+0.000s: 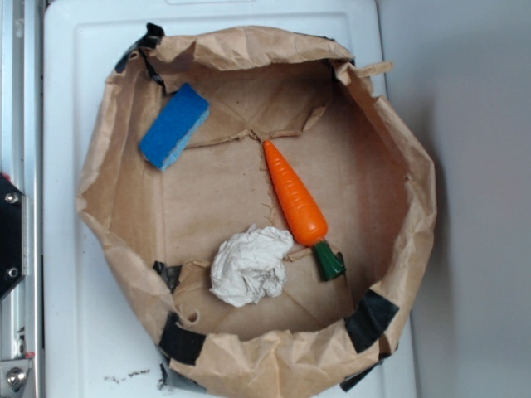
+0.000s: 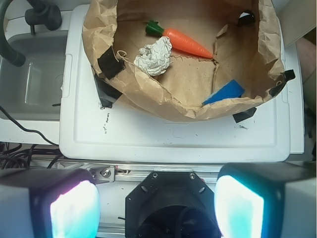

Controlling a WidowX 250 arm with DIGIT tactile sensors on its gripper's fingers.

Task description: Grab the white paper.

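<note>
In the wrist view the end effector [image 2: 157,198] sits at the bottom of the frame, its two pads spread wide with nothing between them — open and well apart from the target. The white paper [image 1: 249,265] lies crumpled on the floor of the brown paper bag [image 1: 390,166], lower centre in the exterior view, just beside the toy carrot [image 1: 296,201]; the blue sponge [image 1: 174,126] rests upper left. A good approach likely comes straight down over the ball, clearing the bag's raised wall and straddling the wad without nudging the carrot. The bag sits on a white plastic table [image 1: 83,332] — a grey sink [image 2: 29,79] shows at the wrist view's left.
</note>
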